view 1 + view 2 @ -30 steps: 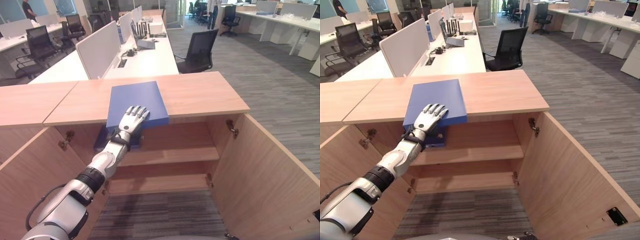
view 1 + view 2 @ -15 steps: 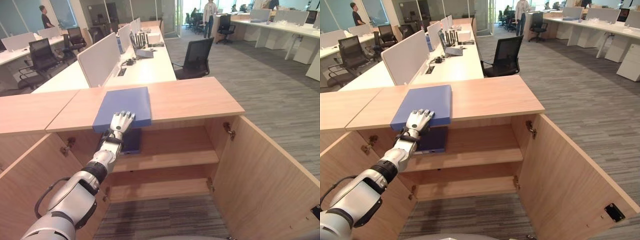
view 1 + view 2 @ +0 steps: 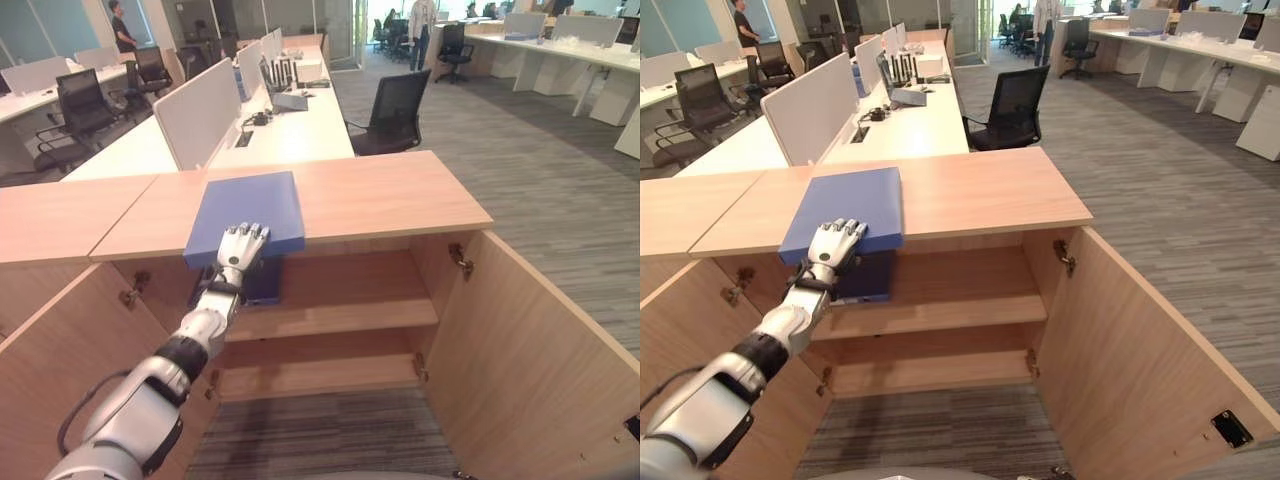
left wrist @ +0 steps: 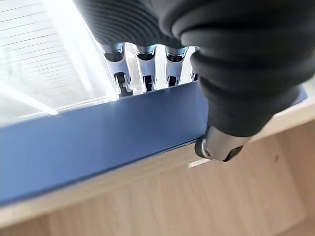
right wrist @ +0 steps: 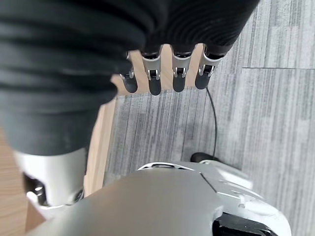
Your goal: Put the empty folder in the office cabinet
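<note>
From my head views, one blue folder (image 3: 246,208) lies on the cabinet (image 3: 400,195) top, overhanging its front edge; I read no writing. My left hand (image 3: 241,248) rests on it.

Left wrist: fingers (image 4: 146,71) lie over the folder's top, thumb beneath, pinching.

Right wrist: my right hand (image 5: 167,73) hangs relaxed, holding nothing.

No text, label, number or sign can be read anywhere in these views — the blue folder (image 3: 246,206) has a plain cover, and the wooden cabinet (image 3: 400,195) carries no markings.
</note>
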`<state>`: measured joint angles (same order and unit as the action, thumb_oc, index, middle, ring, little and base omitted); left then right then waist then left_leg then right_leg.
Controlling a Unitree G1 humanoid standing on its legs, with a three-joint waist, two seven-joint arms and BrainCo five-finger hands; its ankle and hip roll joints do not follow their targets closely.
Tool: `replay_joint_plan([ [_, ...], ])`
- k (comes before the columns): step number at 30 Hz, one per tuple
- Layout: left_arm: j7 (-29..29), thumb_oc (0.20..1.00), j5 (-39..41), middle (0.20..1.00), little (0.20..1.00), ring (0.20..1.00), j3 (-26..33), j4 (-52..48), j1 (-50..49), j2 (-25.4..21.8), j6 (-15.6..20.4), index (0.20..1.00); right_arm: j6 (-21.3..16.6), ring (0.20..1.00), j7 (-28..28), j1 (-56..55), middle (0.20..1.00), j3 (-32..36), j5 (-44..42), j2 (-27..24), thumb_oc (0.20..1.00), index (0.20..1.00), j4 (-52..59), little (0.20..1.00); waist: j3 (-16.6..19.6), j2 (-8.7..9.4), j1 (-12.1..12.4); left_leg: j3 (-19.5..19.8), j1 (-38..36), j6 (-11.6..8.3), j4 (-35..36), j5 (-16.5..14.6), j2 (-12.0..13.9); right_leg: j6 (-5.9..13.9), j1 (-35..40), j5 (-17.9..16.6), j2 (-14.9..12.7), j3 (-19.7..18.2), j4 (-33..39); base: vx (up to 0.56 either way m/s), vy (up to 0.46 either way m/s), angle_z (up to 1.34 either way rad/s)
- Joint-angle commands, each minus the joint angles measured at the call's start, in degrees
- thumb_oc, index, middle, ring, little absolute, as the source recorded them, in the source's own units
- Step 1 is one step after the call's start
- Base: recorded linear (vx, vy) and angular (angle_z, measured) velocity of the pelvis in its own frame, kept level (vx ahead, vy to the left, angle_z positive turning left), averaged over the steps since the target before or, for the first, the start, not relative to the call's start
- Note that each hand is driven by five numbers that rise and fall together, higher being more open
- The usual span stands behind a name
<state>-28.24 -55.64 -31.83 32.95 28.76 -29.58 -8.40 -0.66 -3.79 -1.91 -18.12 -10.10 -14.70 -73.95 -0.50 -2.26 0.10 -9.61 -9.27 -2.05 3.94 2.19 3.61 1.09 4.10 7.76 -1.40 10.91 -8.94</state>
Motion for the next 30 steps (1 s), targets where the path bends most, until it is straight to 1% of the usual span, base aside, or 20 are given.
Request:
replay_joint_plan([
  [1,4.7,0.200,10.2,0.200,0.200,0.200,6.1,-5.2,-7.2,1.8,5.9,0.200,-0.2,1.000,-0.8,2.2,1.000,0.5,-0.8,2.8,1.000,1.000,-2.8,1.000,-1.1,4.97,0.5,2.3,-3.6,2.78,1.1,-7.9,-5.7,5.61,7.1,-7.4,0.4,0.4,13.9,0.01,0.000,0.09],
  [2,5.6,0.200,12.6,0.200,0.200,0.200,7.5,-9.3,-10.0,2.1,7.3,0.200,-0.1,1.000,-0.8,2.4,1.000,1.1,-1.3,3.0,1.000,1.000,-2.6,1.000,-1.1,5.03,0.9,2.6,-3.4,2.81,1.1,-7.8,-5.7,5.57,7.0,-7.5,0.3,0.6,13.9,0.00,0.003,0.16],
  [3,8.3,0.200,19.0,0.200,0.200,0.200,10.2,-17.5,-15.5,2.5,10.6,0.200,0.0,1.000,-0.3,2.9,1.000,2.3,-2.6,3.1,1.000,1.000,-1.9,1.000,-1.4,5.07,1.5,3.1,-3.1,2.89,1.1,-7.6,-5.8,5.50,6.8,-7.7,0.3,0.9,13.9,-0.01,0.007,0.16],
  [4,10.0,0.200,22.0,0.200,0.200,0.200,11.1,-21.1,-18.2,2.6,12.1,0.200,-0.1,1.000,0.0,3.0,1.000,2.6,-3.0,3.1,1.000,1.000,-1.4,1.000,-1.6,5.07,1.9,3.4,-2.9,2.94,1.1,-7.5,-5.9,5.46,6.7,-7.8,0.2,1.0,13.9,-0.01,0.009,0.20],
  [5,10.5,0.200,22.1,0.200,0.200,0.200,11.5,-21.9,-18.9,2.3,12.0,0.200,0.0,1.000,0.0,2.8,1.000,2.4,-3.0,3.1,1.000,1.000,-1.3,1.000,-1.4,5.09,1.7,3.4,-2.9,2.95,1.1,-7.5,-5.9,5.46,6.7,-7.8,0.2,1.0,13.9,-0.01,0.003,0.18],
  [7,13.6,0.200,27.4,0.200,0.200,0.200,13.4,-28.9,-23.8,1.6,14.8,0.200,-0.3,1.000,0.7,2.9,1.000,2.7,-4.0,3.0,1.000,1.000,0.0,1.000,-1.8,5.10,2.3,3.8,-2.5,2.97,1.1,-7.3,-5.9,5.42,6.5,-7.8,0.2,1.3,13.9,-0.02,0.001,0.21],
  [9,15.9,0.200,30.7,0.200,0.200,0.200,14.3,-33.2,-26.3,0.8,16.4,0.200,-0.5,1.000,1.3,3.0,1.000,2.8,-4.3,3.0,1.000,1.000,0.9,1.000,-1.9,5.06,2.6,4.0,-2.3,2.98,1.1,-7.2,-5.9,5.43,6.3,-7.9,0.1,1.5,13.9,-0.02,0.005,0.11],
  [10,18.6,0.200,35.0,0.200,0.200,0.200,16.2,-38.7,-29.8,-0.1,17.8,0.200,-0.8,1.000,2.0,3.1,1.000,2.6,-4.7,2.8,1.000,1.000,2.5,1.000,-2.1,5.00,2.9,4.2,-2.1,3.00,1.1,-7.0,-5.9,5.38,6.1,-8.1,0.1,1.6,13.9,-0.04,0.003,0.10],
  [11,22.0,0.200,42.1,0.200,0.200,0.200,18.8,-45.0,-33.7,-1.7,20.0,0.200,-1.0,1.000,2.8,3.4,1.000,2.3,-4.6,2.3,1.000,1.000,4.0,1.000,-2.4,4.93,3.4,4.5,-1.8,2.95,1.1,-6.9,-6.0,5.40,5.8,-8.2,0.2,1.9,13.9,-0.05,0.005,0.12],
  [12,24.7,0.200,52.1,0.200,0.200,0.200,21.7,-49.6,-37.0,-2.6,21.1,0.200,-1.2,1.000,3.9,3.8,1.000,1.7,-4.4,1.6,1.000,1.000,5.4,1.000,-2.5,4.82,3.9,4.6,-1.6,2.88,1.1,-6.7,-5.9,5.42,5.7,-8.3,0.1,2.1,13.9,-0.04,0.001,0.17],
  [13,26.4,0.200,56.9,0.200,0.200,0.200,22.8,-50.9,-38.1,-2.9,21.0,0.200,-1.2,1.000,4.5,4.0,1.000,1.4,-4.5,1.4,1.000,1.000,6.0,1.000,-2.5,4.83,3.9,4.7,-1.5,2.86,1.1,-6.6,-5.9,5.42,5.6,-8.4,0.1,2.2,13.9,-0.02,0.003,0.17],
  [14,26.6,0.200,57.1,0.200,0.200,0.200,23.0,-51.2,-38.3,-3.0,20.9,0.200,-1.2,1.000,4.5,4.0,1.000,1.3,-4.5,1.4,1.000,1.000,6.0,1.000,-2.5,4.85,3.8,4.7,-1.5,2.86,1.1,-6.6,-5.9,5.42,5.6,-8.4,0.1,2.2,13.9,-0.01,0.000,0.14],
  [15,28.7,0.200,64.1,0.200,0.200,0.200,23.6,-52.3,-39.0,-3.4,20.7,0.200,-1.2,1.000,5.5,4.3,1.000,0.9,-4.7,0.8,1.000,1.000,7.1,1.000,-2.5,4.73,4.1,4.8,-1.5,2.79,1.1,-6.5,-5.9,5.44,5.5,-8.5,0.1,2.3,13.9,-0.01,0.002,0.07],
  [19,35.5,0.200,81.5,0.200,0.200,0.200,25.1,-56.4,-39.8,-5.6,18.8,0.200,-1.1,1.000,8.6,5.1,1.000,0.4,-7.1,-0.2,1.000,1.000,9.8,1.000,-2.4,4.52,4.3,5.1,-1.4,2.65,1.1,-6.3,-5.9,5.41,5.5,-8.6,0.0,2.6,13.9,-0.01,-0.001,0.06],
  [20,37.4,0.200,88.3,0.200,0.200,0.200,24.2,-57.5,-39.2,-6.1,17.8,0.200,-1.2,1.000,9.5,5.7,1.000,-0.2,-8.2,-0.1,1.000,1.000,10.1,1.000,-2.3,4.51,4.4,5.1,-1.5,2.60,1.1,-6.2,-5.8,5.36,5.6,-8.7,0.0,2.7,13.9,0.00,0.000,0.00],
  [21,37.4,0.200,88.3,0.200,0.200,0.200,24.2,-57.5,-39.2,-6.2,17.7,0.200,-1.2,1.000,9.5,5.7,1.000,-0.2,-8.2,-0.1,1.000,1.000,10.1,1.000,-2.3,4.52,4.4,5.1,-1.5,2.60,1.1,-6.3,-5.8,5.36,5.6,-8.7,0.0,2.7,13.9,0.00,0.000,0.00],
  [22,38.5,0.200,93.1,0.200,0.200,0.200,23.5,-58.1,-38.7,-6.3,17.2,0.200,-1.1,1.000,10.1,6.0,1.000,-0.5,-8.7,0.0,1.000,1.000,10.4,1.000,-2.3,4.53,4.5,5.1,-1.5,2.55,1.1,-6.2,-5.8,5.30,5.6,-8.7,0.0,2.7,13.9,0.00,0.000,0.00],
  [25,39.8,0.200,100.4,0.200,0.200,0.200,21.5,-59.1,-37.0,-6.7,16.2,0.200,-1.3,1.000,10.9,6.4,1.000,-1.0,-10.2,0.2,1.000,1.000,10.9,1.000,-2.2,4.50,4.4,5.2,-1.6,2.48,1.1,-6.2,-5.7,5.26,5.7,-8.7,0.0,2.8,13.9,0.00,0.000,0.00],
  [27,39.7,0.200,103.1,0.200,0.200,0.200,20.6,-59.3,-36.2,-6.8,15.9,0.200,-1.4,1.000,11.1,6.4,1.000,-1.2,-11.3,0.5,1.000,1.000,11.2,1.000,-2.2,4.48,4.5,5.2,-1.7,2.43,1.1,-6.2,-5.7,5.24,5.7,-8.6,0.0,2.8,13.9,0.00,0.000,0.00],
  [30,39.0,0.200,103.6,0.200,0.200,0.200,19.9,-58.8,-35.3,-6.5,16.0,0.200,-1.7,1.000,11.0,6.5,1.000,-1.0,-12.3,0.8,1.000,1.000,10.7,1.000,-2.2,4.57,4.6,5.2,-1.7,2.42,1.1,-6.2,-5.7,5.23,5.8,-8.6,0.0,2.7,13.9,0.00,0.000,0.00],
])
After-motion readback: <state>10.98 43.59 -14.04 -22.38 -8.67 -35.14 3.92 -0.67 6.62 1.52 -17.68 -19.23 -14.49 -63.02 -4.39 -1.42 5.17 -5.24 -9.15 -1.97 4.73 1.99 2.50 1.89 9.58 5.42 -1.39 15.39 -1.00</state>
